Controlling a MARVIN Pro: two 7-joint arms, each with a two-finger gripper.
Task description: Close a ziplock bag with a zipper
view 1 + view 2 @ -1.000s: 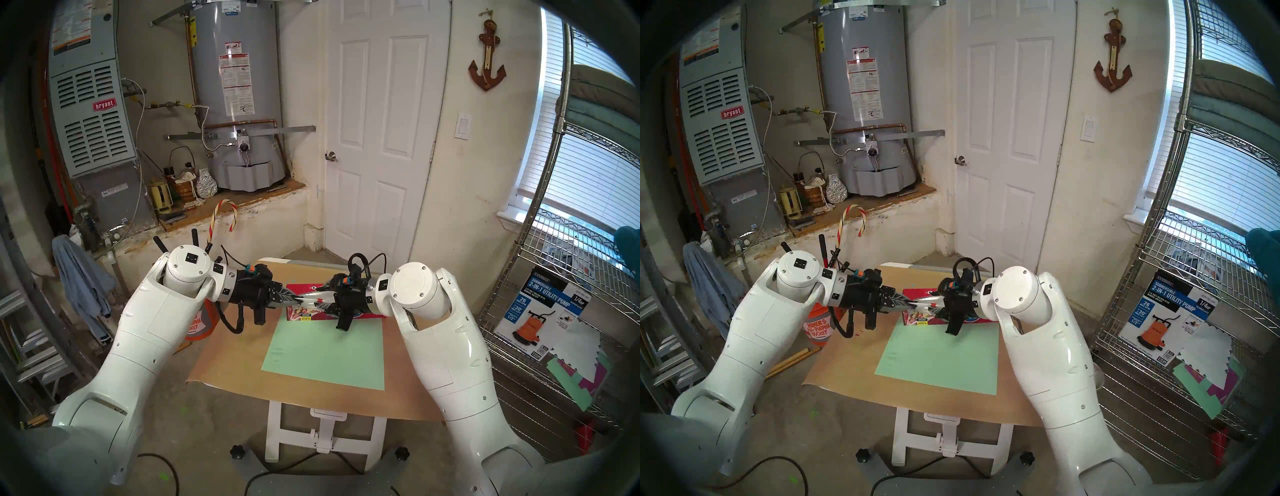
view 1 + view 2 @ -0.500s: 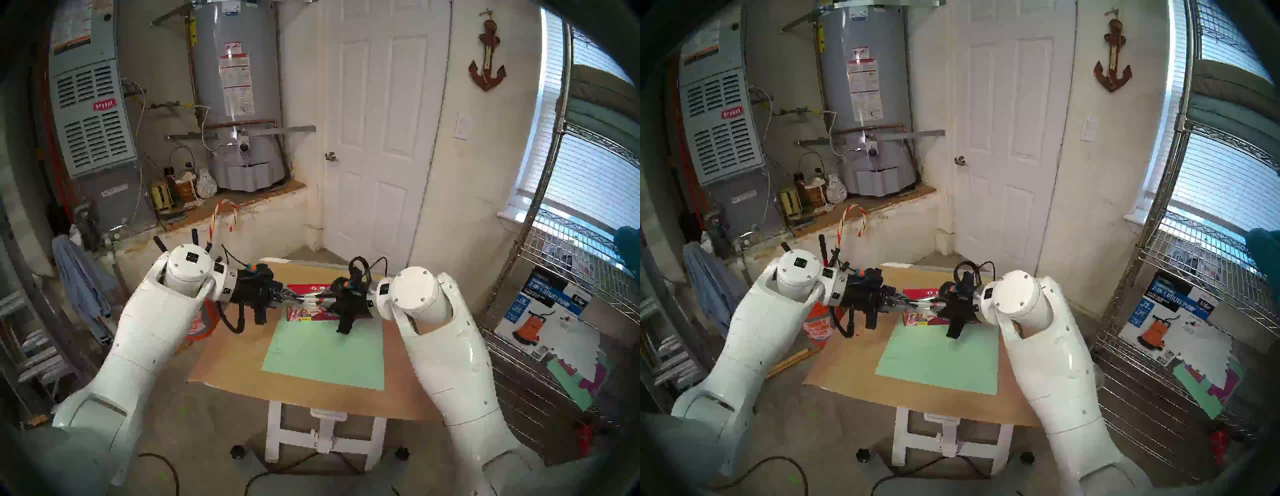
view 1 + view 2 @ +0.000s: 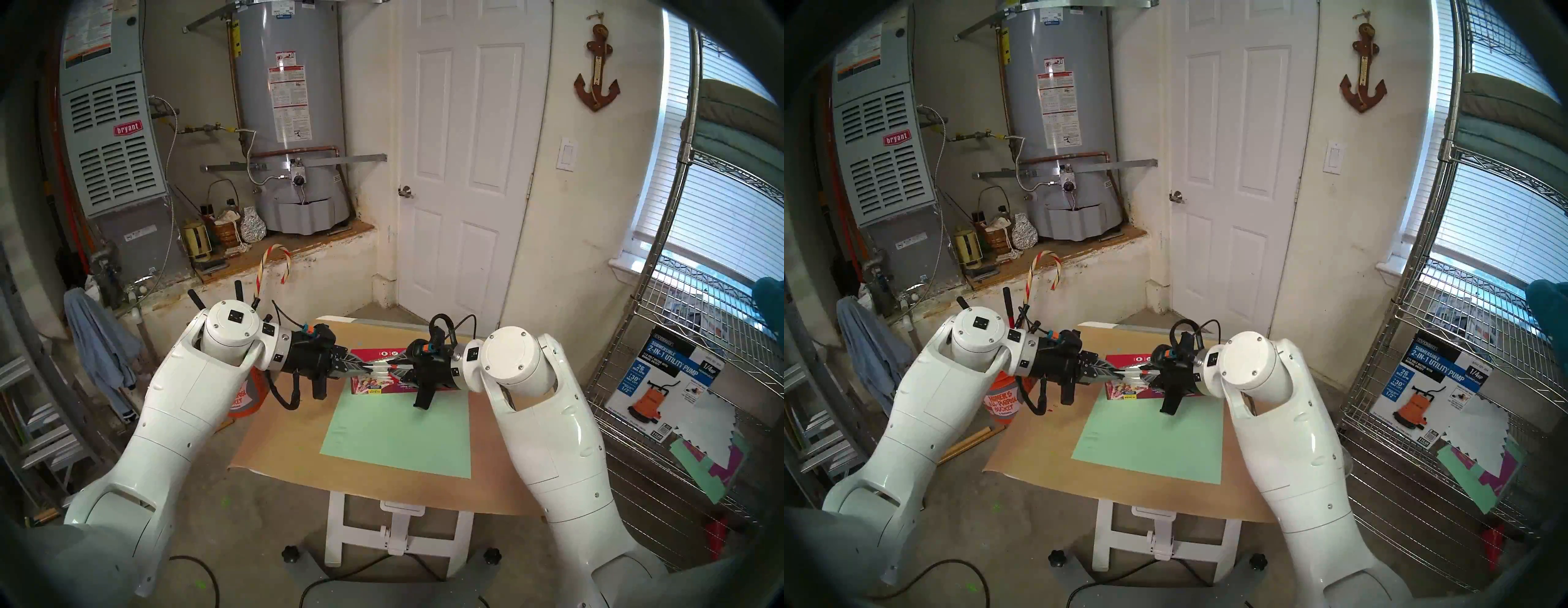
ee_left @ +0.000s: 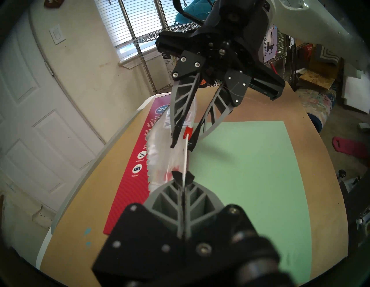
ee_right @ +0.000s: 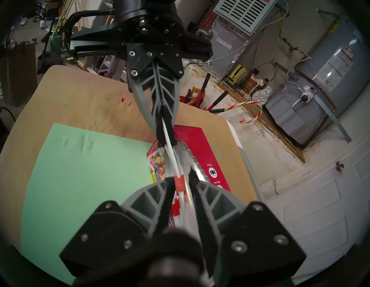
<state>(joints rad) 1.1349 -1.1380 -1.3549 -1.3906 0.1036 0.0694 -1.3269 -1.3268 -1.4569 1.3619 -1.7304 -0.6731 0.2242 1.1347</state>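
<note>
Clear plastic of the ziplock bag [image 4: 160, 152] hung in the air between the two arms, above the red box [image 4: 130, 186]. The left gripper [image 4: 183, 177] had its jaws pressed together on the white zipper [image 4: 185, 160] at one end of the bag. The right gripper [image 5: 181, 180] faced it, its jaws a little apart on either side of the small red slider [image 5: 178, 181]; one finger looked to be against the slider, but whether both gripped it could not be told. Between the two grippers the zipper track ran taut and edge-on, with the bag's body drooping toward the box below.

Outward from there, the red box lay along the far edge of a green mat [image 3: 399, 429], which covered the middle of the brown table [image 3: 271, 446]. The right arm's wrist body hid most of the box's right half in the head views. Beyond the table stood a white door [image 3: 462, 161], a grey water heater [image 3: 292, 114] and a wire shelf [image 3: 695, 382] holding a pump carton [image 3: 662, 382].
</note>
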